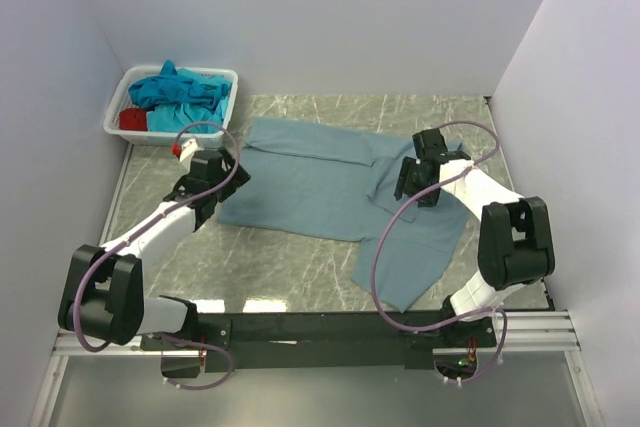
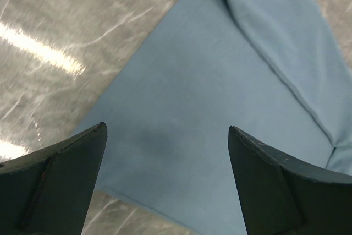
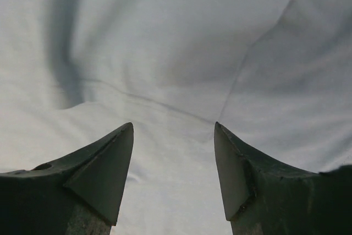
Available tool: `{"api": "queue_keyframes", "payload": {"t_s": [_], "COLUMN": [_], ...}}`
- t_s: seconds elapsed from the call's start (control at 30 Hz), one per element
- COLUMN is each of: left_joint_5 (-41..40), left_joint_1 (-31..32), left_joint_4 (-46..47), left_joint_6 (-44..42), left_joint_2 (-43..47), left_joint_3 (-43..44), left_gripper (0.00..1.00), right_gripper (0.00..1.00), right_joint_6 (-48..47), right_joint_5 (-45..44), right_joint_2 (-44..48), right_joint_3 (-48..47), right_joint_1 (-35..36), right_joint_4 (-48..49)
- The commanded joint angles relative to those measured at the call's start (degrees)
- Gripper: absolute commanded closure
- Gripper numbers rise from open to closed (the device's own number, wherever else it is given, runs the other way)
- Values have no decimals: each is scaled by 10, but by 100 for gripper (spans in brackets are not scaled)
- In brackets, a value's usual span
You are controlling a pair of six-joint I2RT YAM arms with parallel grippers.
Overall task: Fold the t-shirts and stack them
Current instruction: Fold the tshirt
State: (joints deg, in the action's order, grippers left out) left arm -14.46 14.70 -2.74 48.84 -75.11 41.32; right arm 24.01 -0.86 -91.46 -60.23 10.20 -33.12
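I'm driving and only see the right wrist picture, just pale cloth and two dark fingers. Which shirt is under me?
Observer: The grey-blue t-shirt, spread on the marble table; your right fingers are open over its right side.
Operator: Where are the other shirts?
Observer: A turquoise t-shirt and a red t-shirt sit bunched in the white basket, far left corner.
Operator: And my other arm?
Observer: Its left fingers hover open over that shirt's left edge.

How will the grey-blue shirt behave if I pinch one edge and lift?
Probably floppy: the grey-blue shirt lies flat with soft creases, so it should sag from one pinch. Pushed on the glossy tabletop, it may bunch rather than slide whole.
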Motion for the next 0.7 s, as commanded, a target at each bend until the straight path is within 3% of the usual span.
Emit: {"api": "queue_keyframes", "payload": {"t_s": [0.0,0.4,0.5,0.63,0.67], "left_joint_5": [1,-3,-9,-7,0], "left_joint_1": [-1,-1,-1,-1,-1], "left_joint_4": [-6,1,-2,13,19], "left_joint_6": [26,49,50,45,43], "left_joint_2": [14,15,16,24,28], "left_joint_3": [-16,-37,-37,-46,-50], "left_gripper": [3,2,2,2,2], "right_gripper": [34,42,50,77,80], "right_joint_6": [14,24,24,24,25], "right_joint_5": [-17,-17,-6,-12,-15], "right_joint_2": [-13,-55,-55,-53,-51], "right_joint_3": [5,33,34,27,23], "right_joint_1": [-1,-2,-2,-2,-1], "right_joint_4": [-6,0,10,11,7]}}
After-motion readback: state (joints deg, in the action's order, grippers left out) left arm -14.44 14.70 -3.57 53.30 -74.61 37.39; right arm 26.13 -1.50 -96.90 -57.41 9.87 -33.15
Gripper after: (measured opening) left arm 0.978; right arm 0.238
